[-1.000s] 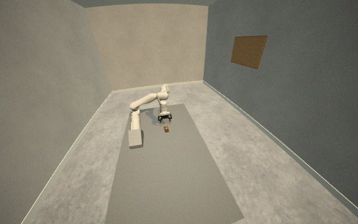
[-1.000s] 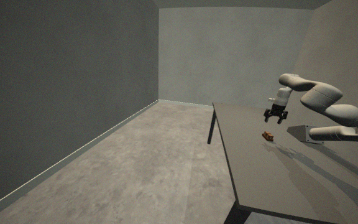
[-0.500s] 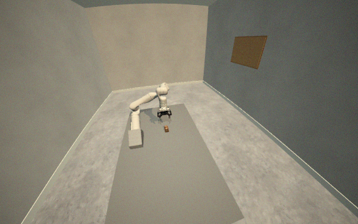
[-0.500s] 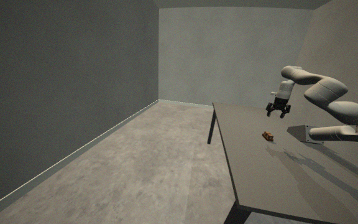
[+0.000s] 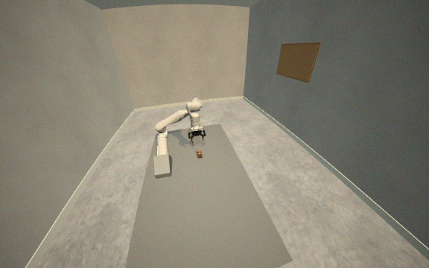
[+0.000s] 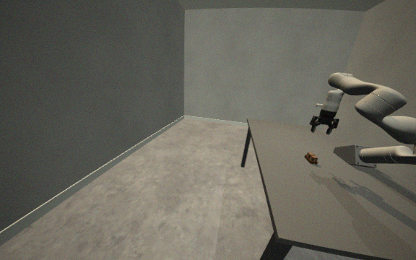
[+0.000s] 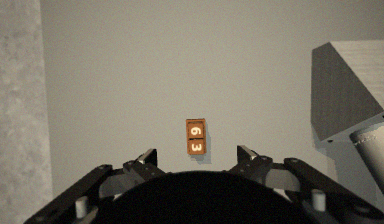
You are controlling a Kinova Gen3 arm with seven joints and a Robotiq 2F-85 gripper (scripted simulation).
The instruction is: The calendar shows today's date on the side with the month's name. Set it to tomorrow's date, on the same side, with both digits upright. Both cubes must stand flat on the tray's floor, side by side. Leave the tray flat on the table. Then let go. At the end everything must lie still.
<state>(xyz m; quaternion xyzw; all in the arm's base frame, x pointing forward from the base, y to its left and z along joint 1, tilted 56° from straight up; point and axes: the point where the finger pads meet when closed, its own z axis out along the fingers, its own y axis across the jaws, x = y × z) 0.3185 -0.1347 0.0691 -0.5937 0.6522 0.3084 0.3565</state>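
The small orange-brown calendar [image 7: 196,136] stands on the grey table, its tray holding two cubes side by side. In the wrist view the upward faces show digits that look like 6 or 9 and 3, lying sideways. It also shows as a tiny block in the top view [image 5: 199,153] and in the exterior view [image 6: 311,157]. The side with the month's name is too small to read. My gripper [image 7: 196,156] hangs well above the calendar, open and empty, and also appears in the top view [image 5: 196,138] and the exterior view [image 6: 323,128].
The arm's grey base block [image 5: 161,165] stands on the table's left side, and shows at the right of the wrist view [image 7: 348,90]. The table's far edge and a leg [image 6: 245,144] lie beyond the calendar. A brown board [image 5: 298,61] hangs on the wall.
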